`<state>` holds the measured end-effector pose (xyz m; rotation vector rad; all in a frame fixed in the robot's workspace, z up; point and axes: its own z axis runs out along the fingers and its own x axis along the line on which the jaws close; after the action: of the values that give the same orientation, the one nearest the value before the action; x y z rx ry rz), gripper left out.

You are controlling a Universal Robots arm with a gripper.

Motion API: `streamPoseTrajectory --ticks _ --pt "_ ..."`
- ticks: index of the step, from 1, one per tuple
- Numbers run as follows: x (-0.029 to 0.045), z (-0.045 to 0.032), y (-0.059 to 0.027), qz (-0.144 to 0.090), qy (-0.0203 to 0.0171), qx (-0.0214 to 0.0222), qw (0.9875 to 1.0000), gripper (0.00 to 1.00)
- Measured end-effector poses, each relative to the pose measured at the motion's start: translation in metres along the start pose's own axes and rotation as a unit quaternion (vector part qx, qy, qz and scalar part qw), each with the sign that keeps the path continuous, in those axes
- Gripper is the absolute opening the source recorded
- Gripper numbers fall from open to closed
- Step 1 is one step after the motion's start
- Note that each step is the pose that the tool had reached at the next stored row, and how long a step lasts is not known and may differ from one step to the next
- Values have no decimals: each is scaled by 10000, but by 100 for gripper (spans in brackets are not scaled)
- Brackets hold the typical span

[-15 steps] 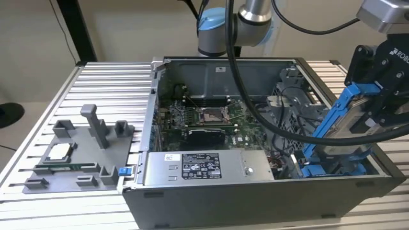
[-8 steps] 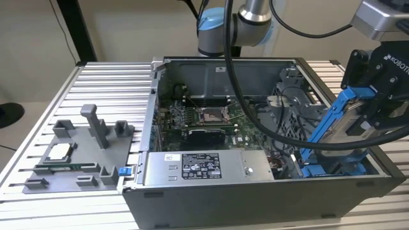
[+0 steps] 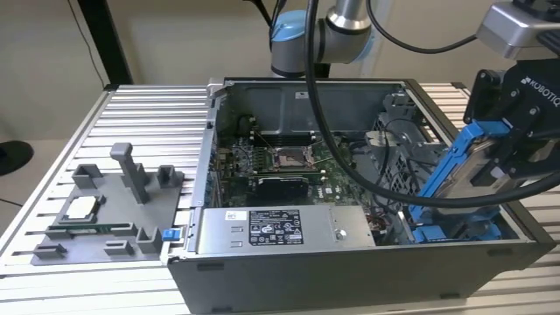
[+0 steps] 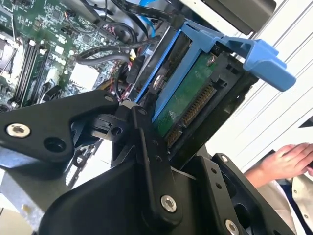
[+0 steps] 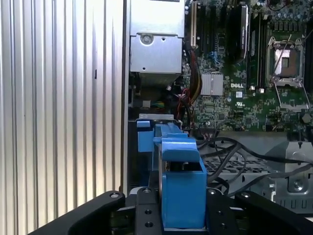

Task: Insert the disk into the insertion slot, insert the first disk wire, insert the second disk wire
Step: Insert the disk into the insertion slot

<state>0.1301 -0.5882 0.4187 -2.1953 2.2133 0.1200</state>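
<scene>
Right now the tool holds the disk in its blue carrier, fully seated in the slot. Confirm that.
Wrong on the seating. The tool holds the disk in its blue carrier, but the exterior view shows it tilted steeply above the slot, not seated.

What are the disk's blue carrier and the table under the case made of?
The carrier on the disk looks like moulded plastic: even bright blue, matte, with rounded tabs. The table looks like bare aluminium, probably extruded: pale grey, ribbed, softly reflective.
</scene>
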Motion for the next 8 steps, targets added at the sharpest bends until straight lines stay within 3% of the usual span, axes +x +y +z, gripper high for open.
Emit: streamPoseTrajectory --ticks 8 --pt "-24 34 2 0 0 0 10000 0"
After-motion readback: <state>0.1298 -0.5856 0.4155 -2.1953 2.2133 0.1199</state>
